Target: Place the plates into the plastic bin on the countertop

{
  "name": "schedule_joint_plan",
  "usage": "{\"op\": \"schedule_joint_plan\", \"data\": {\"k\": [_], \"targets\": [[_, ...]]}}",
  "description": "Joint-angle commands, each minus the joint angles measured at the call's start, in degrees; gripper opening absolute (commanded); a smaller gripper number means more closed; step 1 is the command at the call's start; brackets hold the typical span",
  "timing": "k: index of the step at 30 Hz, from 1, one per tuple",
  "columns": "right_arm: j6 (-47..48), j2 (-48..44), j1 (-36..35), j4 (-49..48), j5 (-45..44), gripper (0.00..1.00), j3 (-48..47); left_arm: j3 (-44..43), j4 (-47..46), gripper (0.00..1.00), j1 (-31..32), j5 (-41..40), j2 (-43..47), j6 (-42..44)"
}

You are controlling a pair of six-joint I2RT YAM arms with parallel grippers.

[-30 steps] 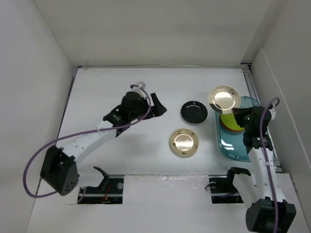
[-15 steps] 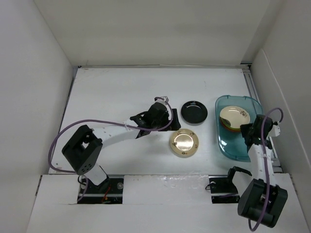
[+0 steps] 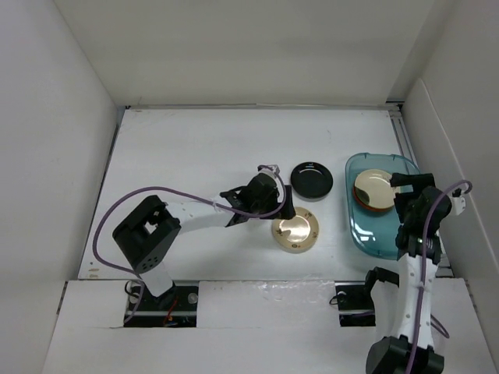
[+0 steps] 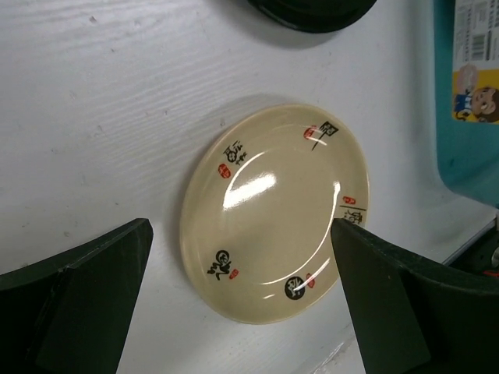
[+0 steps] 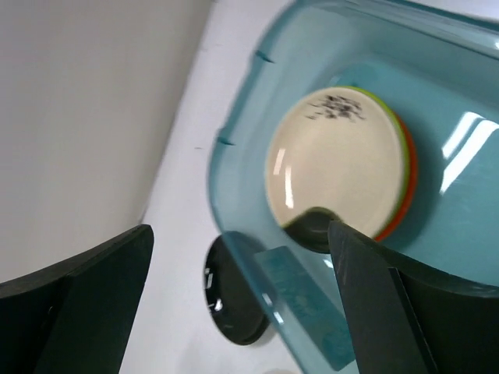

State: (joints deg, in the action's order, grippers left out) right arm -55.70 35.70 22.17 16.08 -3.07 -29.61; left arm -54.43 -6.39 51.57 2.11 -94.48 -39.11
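Left end effector (image 4: 240, 226) spread over gold-beige plate (image 4: 274, 234), black plate (image 3: 311, 179) just beyond (right end effector (image 5: 240, 227) spread above plastic bin (image 3: 366, 234))

arms (image 3: 195, 211): white links, black joints | cables (image 3: 105, 226): purple, looped | end effector fingers (image 4: 70, 304): matte black

I can't actually read any words here. The round gold-beige plate (image 4: 274, 214) carries small black brush-style characters with red seal marks, too small to decipher. A paper sticker (image 4: 477, 62) on the translucent teal plastic bin (image 4: 460, 156) shows a cartoon face and illegible fine print.
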Motion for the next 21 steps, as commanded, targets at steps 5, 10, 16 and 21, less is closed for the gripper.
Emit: {"op": "schedule_joint_plan", "data": {"k": [5, 10, 16, 21], "targets": [[7.3, -3.8, 0.3, 3.0, 13.0, 0.99, -8.8, 0.5, -0.6, 0.94, 1.0, -1.4, -5.4, -0.3], [11.6, 0.2, 0.3, 3.0, 26.3, 0.99, -12.8, -0.1, -0.1, 0.58, 1.0, -1.4, -8.5, -0.8], [12.2, -0.6, 0.3, 3.0, 30.6, 0.99, -14.0, -1.7, 3.0, 0.04, 1.0, -4.8, -11.2, -1.8], [12.2, -1.3, 0.3, -2.9, 38.0, 0.99, -9.8, -1.7, 8.3, 0.00, 1.0, -10.2, -5.3, -3.0]]}}
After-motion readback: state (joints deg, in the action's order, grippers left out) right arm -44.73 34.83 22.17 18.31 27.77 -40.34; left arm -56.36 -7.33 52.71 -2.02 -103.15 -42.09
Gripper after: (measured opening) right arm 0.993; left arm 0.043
